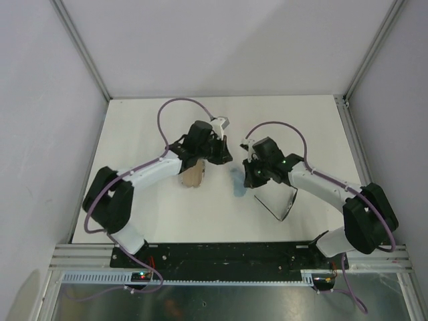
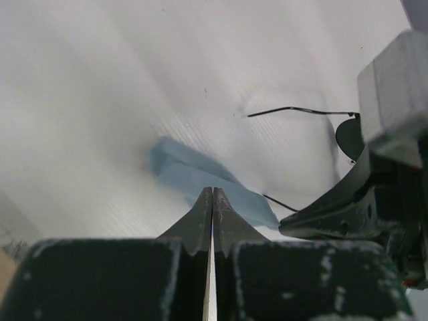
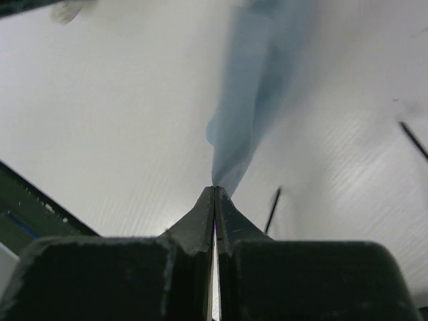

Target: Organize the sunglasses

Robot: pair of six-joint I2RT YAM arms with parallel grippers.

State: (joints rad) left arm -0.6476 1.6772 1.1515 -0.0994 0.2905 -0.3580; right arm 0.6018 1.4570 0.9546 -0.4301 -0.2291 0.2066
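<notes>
Two grippers, both closed. Right gripper (image 3: 215,194): jaws pressed flat together with no gap. The light blue cloth (image 3: 244,100) tapers right down to its tips, so it looks to be nipping a corner. Just right of those tips is a thin black temple arm (image 3: 272,210) of the sunglasses (image 1: 276,202). They lie flat on the table (image 1: 154,221) just behind this gripper, toward its own arm, and look unfolded (wire too thin to be sure). Left gripper (image 2: 212,195): jaws also together, nothing held. The cloth sits just ahead of its tips, with another temple wire beyond that. The beige case (image 1: 192,176) is under its wrist, on its own arm's side. My read is that the glasses are untouched and not yet in the case, and handling the cloth is the step in hand. To do it well, the right jaws should stay shut on the cloth's corner while the left gripper comes to the cloth. Hard to make out: whether the case is open, where the lenses end, and most of the cloth from above.
</notes>
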